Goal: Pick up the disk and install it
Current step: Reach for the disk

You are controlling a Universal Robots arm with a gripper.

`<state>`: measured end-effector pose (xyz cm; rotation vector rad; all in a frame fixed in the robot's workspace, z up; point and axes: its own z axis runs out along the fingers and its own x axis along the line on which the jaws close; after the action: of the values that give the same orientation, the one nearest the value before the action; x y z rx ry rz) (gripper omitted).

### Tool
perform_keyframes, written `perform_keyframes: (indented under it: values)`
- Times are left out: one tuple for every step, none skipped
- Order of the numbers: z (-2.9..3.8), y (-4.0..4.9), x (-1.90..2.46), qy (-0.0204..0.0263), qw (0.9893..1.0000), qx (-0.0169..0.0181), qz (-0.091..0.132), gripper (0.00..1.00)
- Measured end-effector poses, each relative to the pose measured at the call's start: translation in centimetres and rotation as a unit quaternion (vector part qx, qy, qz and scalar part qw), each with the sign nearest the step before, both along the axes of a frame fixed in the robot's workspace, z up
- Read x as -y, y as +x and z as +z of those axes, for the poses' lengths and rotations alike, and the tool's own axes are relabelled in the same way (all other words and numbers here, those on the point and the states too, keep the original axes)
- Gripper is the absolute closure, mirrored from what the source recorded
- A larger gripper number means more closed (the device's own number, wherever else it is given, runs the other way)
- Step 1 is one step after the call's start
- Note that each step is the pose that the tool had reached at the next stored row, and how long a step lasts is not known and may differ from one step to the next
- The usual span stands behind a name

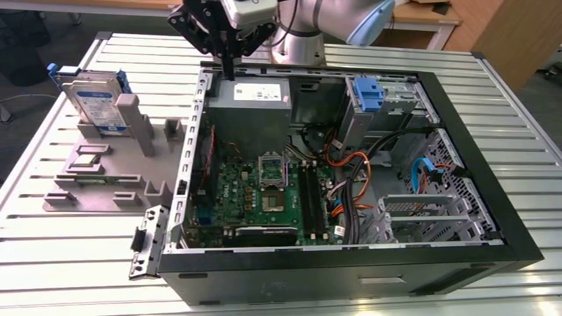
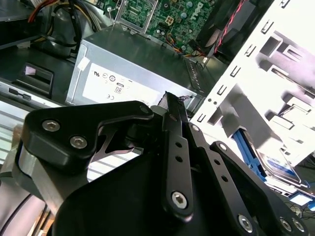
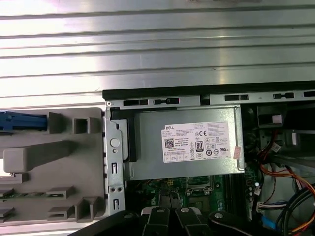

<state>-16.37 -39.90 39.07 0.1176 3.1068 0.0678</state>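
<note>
Disk upright in grey stand

The open computer case lies on the slatted table, and a fixture plate lies just beside it, on the exterior view's left. The disk stands upright on the far end of this plate. Inside the case, the power supply box sits in the far left corner, with the motherboard in front of it and a plastic bracket to its right. The gripper hangs above the power supply box
</note>
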Motion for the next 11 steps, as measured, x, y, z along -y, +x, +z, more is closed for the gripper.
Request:
perform_keyframes:
  values:
    - [0.0, -0.09, 0.0, 0.0, 1.0, 0.0, 0.0, 0.9]
    - [-0.01, -0.18, 0.0, 0.0, 1.0, 0.0, 0.0, 0.9]
    - [-0.01, -0.26, 0.0, 0.0, 1.0, 0.0, 0.0, 0.9]
    - [-0.02, -0.32, 0.0, 0.0, 1.0, 0.0, 0.0, 0.9]
    - [-0.02, -0.37, 0.0, 0.0, 1.0, 0.0, 0.0, 0.9]
    - [-0.02, -0.4, -0.01, 0.0, 1.0, 0.0, 0.0, 0.9]
    - [-0.02, -0.42, 0.0, 0.0, 1.0, 0.0, 0.0, 0.9]
    - [-0.01, -0.45, 0.0, 0.0, 1.0, 0.0, 0.0, 0.9]
    - [-0.02, -0.48, 0.0, 0.0, 1.0, 0.0, 0.0, 0.9]
    - [-0.02, -0.5, 0.0, 0.0, 1.0, 0.0, 0.0, 0.9]
    - [-0.01, -0.5, 0.0, 0.0, 1.0, 0.0, 0.0, 0.9]
